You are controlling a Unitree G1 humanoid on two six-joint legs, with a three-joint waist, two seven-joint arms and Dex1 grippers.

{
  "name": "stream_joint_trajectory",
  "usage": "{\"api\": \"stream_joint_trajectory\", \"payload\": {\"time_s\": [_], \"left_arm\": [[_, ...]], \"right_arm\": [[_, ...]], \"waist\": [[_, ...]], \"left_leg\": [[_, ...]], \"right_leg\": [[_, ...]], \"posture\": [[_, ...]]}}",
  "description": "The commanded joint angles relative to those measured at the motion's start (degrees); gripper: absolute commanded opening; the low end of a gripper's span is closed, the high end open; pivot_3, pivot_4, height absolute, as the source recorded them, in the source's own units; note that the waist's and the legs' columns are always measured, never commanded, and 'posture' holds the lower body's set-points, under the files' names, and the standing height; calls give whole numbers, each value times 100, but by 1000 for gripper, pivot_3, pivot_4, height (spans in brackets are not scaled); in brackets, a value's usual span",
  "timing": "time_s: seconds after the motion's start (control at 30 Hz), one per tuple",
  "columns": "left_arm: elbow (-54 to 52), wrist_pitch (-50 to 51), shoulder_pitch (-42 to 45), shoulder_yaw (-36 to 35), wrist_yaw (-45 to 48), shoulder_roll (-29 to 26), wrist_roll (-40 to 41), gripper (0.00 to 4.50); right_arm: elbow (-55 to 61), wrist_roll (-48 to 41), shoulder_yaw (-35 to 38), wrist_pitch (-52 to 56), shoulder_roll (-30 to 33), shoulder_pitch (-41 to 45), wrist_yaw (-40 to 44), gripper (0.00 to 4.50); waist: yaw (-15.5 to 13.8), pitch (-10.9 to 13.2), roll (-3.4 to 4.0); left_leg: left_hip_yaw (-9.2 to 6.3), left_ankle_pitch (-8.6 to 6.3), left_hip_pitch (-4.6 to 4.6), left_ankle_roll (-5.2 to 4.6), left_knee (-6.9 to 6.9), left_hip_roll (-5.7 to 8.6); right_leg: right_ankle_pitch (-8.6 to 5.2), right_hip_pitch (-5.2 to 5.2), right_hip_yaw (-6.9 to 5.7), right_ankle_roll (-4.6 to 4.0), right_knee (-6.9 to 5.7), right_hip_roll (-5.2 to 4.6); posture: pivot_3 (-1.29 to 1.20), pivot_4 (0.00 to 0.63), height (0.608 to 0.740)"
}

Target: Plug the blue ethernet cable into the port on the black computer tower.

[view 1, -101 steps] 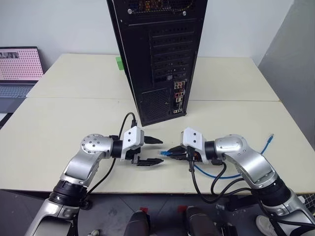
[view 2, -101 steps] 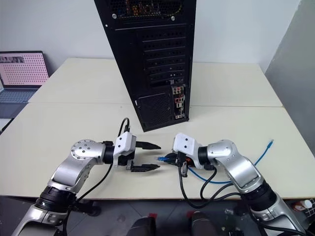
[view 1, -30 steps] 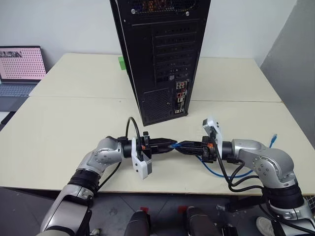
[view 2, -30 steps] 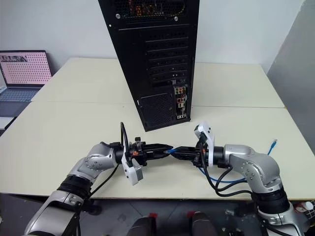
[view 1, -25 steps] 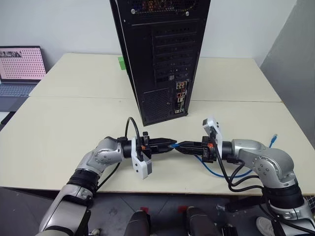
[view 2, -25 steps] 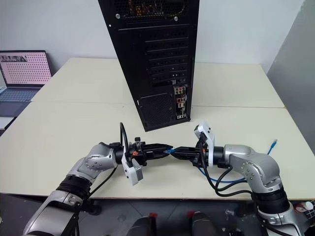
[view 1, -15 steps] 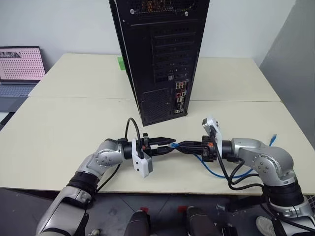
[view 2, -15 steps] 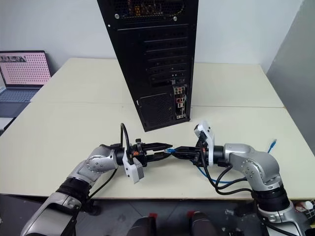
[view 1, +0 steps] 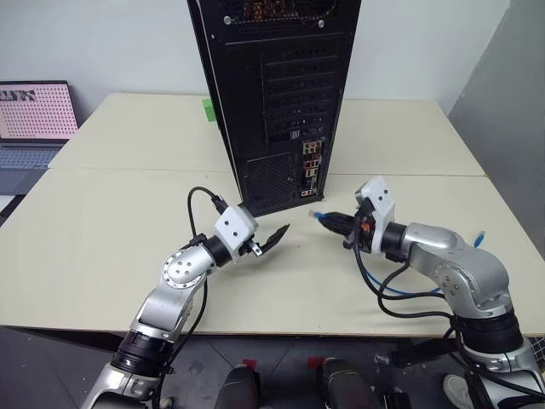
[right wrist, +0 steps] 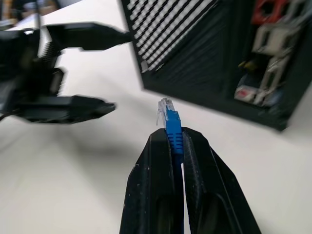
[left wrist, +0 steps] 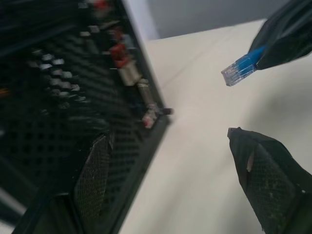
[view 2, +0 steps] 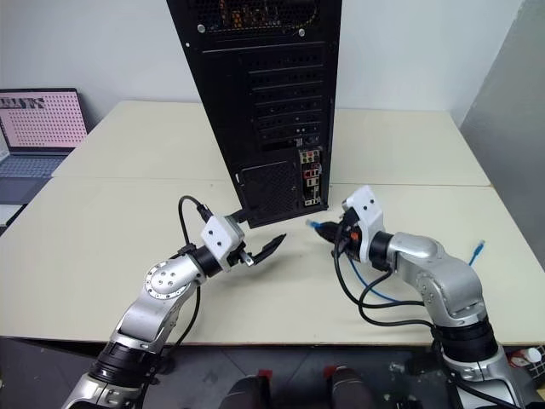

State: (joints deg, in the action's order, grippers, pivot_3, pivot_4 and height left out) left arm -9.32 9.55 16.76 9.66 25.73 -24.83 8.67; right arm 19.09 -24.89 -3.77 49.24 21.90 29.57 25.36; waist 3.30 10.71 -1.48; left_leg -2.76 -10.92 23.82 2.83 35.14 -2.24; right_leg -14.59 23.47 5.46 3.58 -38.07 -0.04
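My right gripper (right wrist: 170,139) pinches the thin bright-blue ethernet cable (right wrist: 170,123) just behind its clear plug, held above the tabletop near the tall black metal computer tower (view 1: 272,94); my left gripper (view 1: 271,239) hangs spread and empty. I judge the approach is under way: next, align the plug with the small squarish port (view 1: 311,177).

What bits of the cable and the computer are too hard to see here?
- Port: in the head views the connector cluster is too small to pick out the right socket; blurred in both wrist views.
- Blue ethernet cable: the part just behind its plug is hidden between the right claw fingers.
- Black computer tower: top cut off by the picture edge.
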Motion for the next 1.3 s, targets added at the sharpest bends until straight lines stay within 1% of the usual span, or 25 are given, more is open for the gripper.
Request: {"api": "stream_joint_trajectory", "payload": {"time_s": [0.03,0.2,0.37,0.63,1.3], "left_arm": [[-861,1376,185,0,-436,257,-4,3879],[-1228,2135,306,-50,-721,672,61,3879],[-1427,2483,322,-77,-805,949,140,3879],[-1534,2367,261,-21,-533,899,120,3879],[-1463,2223,267,3,-431,894,19,3879]], "right_arm": [[-153,510,0,-388,-533,384,-863,0],[-381,903,-81,-628,-1091,557,-1401,0],[-511,1145,-147,-789,-1450,596,-1665,0],[-825,1379,-216,-1014,-1720,690,-1768,0],[-1301,1666,-198,-1320,-1927,776,-1707,0]], "waist": [[4,0,0],[-2,0,0],[-2,0,0],[0,0,0],[0,0,0]], "left_leg": [[-1,0,0,0,0,0],[-2,0,2,0,-1,0],[-2,0,3,0,-1,0],[-2,0,2,0,-2,0],[-1,0,3,0,-4,0]], "right_leg": [[0,0,-1,0,0,2],[0,0,0,-1,3,2],[1,1,0,-2,2,2],[0,1,1,-2,4,2],[0,2,1,-2,5,2]], "posture": [[0,150,740],[0,150,740],[0,150,740],[0,150,740],[0,150,740]]}}
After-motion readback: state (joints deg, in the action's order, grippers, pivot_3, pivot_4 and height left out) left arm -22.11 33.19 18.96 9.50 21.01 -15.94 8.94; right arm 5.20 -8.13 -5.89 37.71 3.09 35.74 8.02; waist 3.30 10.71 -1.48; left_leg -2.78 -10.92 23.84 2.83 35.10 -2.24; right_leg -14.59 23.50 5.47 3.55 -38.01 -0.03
